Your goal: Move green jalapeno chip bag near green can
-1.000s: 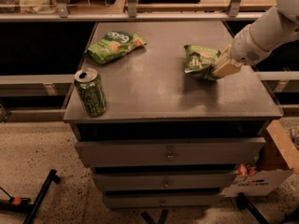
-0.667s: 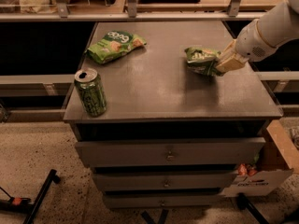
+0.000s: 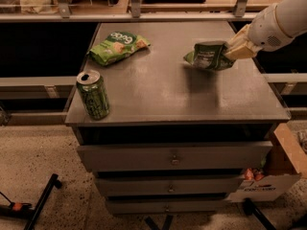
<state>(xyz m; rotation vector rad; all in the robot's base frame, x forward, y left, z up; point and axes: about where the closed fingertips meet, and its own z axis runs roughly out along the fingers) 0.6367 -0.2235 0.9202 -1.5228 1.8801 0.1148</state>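
The green jalapeno chip bag [image 3: 208,55] is dark green and wrinkly, and hangs above the right part of the grey cabinet top [image 3: 172,90], casting a shadow below it. My gripper [image 3: 235,49] comes in from the upper right on a white arm and is shut on the bag's right end. The green can [image 3: 93,95] with a black scribbly pattern and silver top stands upright at the front left corner of the cabinet top, far from the bag.
A brighter lime-green bag [image 3: 117,46] with white lettering lies flat at the back left of the top. The cabinet has drawers [image 3: 175,157] below. A cardboard box [image 3: 273,176] sits on the floor at the right. Shelf rails run behind the cabinet.
My gripper has lifted the chip bag off the cabinet top and carried it up; the bag now hangs in the air. The can and lime-green bag have not moved.
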